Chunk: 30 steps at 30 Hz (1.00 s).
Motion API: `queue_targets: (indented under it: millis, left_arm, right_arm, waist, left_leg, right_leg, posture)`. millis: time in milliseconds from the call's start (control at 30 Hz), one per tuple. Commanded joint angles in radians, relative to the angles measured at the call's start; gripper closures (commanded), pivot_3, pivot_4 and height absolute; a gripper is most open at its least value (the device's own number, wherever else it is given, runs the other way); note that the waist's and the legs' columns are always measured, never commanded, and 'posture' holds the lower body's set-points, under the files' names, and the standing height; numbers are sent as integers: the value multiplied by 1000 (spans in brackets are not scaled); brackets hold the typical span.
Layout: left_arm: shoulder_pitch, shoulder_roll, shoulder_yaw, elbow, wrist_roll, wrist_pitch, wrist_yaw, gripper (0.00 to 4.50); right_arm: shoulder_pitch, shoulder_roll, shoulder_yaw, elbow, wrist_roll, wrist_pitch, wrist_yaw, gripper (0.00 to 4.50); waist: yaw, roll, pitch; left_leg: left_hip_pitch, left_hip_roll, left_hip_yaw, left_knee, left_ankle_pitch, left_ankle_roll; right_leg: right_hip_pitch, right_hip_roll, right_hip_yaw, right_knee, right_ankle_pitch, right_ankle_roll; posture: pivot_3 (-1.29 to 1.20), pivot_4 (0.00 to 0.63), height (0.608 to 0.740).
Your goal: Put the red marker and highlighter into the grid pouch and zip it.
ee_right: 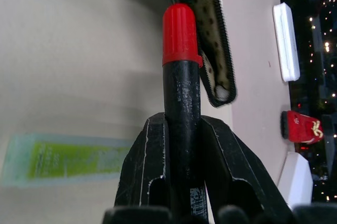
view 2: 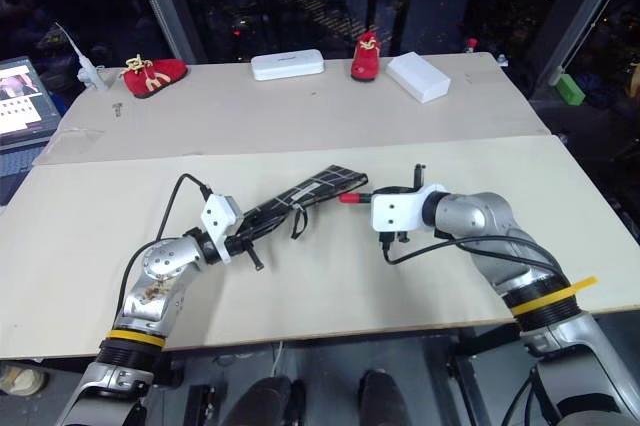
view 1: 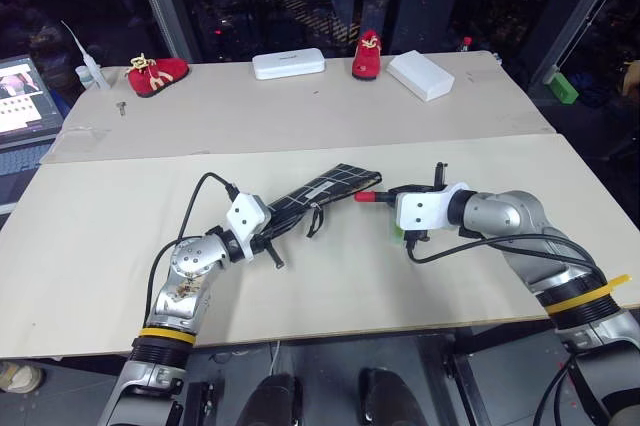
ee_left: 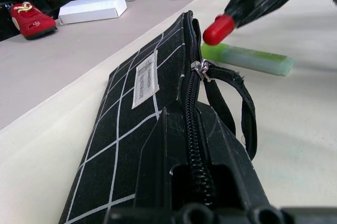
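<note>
While your right gripper [ee_right: 181,145] is clamping the red marker [ee_right: 180,71] between its two black fingers, its red cap is pointing at the open mouth of the grid pouch [view 1: 315,192], just short of it. Your left gripper [ee_left: 205,192] is pinching the pouch's near end tight, holding it tilted up off the table [view 1: 120,246] with the zipper edge uppermost. The highlighter [ee_left: 247,58] is lying flat on the table just beside the pouch mouth, below the right gripper.

You are risking a miss here: the mouth is looking like a narrow slit, so the cap may be catching on the zipper teeth or sliding along the outside fabric. Because the pouch is being held at one end only, a push from the marker could be swinging its far end away or folding it. The black pull loop [ee_left: 239,103] is hanging near the opening and could be snagging the tip. Dropping lower might also be nudging the highlighter away.

You are working over a pale, plain tabletop. Along its far edge two small red shoes [view 1: 157,73] and two white cases [view 1: 288,65] are sitting, with dark windows behind them and a laptop [view 1: 25,96] off to your left.
</note>
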State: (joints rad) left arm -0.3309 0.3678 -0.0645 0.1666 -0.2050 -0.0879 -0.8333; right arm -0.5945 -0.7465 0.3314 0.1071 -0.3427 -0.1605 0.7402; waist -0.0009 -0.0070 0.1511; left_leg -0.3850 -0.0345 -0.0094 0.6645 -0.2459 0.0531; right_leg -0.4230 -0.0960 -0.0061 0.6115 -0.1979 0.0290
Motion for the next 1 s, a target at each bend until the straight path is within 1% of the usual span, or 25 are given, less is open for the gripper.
queue_targets:
  millis: [33, 267, 433, 700, 1000]
  left_arm:
    - [13, 3, 3, -51, -11, -11, -1, 4500]
    - [25, 9, 1, -52, -2, -17, -4, 4500]
    - [28, 3, -1, -57, -4, -14, -1, 4500]
    - [24, -4, -8, -55, -6, -12, -3, 4500]
    - [-3, -10, -13, -23, -8, -19, -13, 4500]
  right_arm:
    - [-41, 9, -28, 4, -7, -30, -14, 4015]
    - [-60, -8, -54, 34, 3, -41, -3, 4015]
    - [-65, -9, -32, 60, -37, -66, -10, 4015]
    - [-124, 61, 28, 101, -117, -108, -30, 4015]
    - [-219, 190, 127, 186, -210, -202, -69, 4015]
  waist:
    - [-1, 0, 0]
    - [2, 0, 0]
    - [2, 0, 0]
    - [-8, 0, 0]
    - [-11, 0, 0]
  left_leg:
    - [0, 0, 0, 0, 0, 0]
    - [0, 0, 0, 0, 0, 0]
    - [0, 0, 0, 0, 0, 0]
    - [1, 0, 1, 0, 0, 0]
    - [1, 0, 1, 0, 0, 0]
  right_leg:
    - [0, 0, 0, 0, 0, 0]
    - [0, 0, 0, 0, 0, 0]
    - [0, 0, 0, 0, 0, 0]
    - [0, 0, 1, 0, 0, 0]
    - [-1, 0, 2, 1, 0, 0]
  posture:
    - [0, 150, 740]
    - [0, 150, 740]
    - [0, 150, 740]
    - [0, 150, 740]
    - [0, 150, 740]
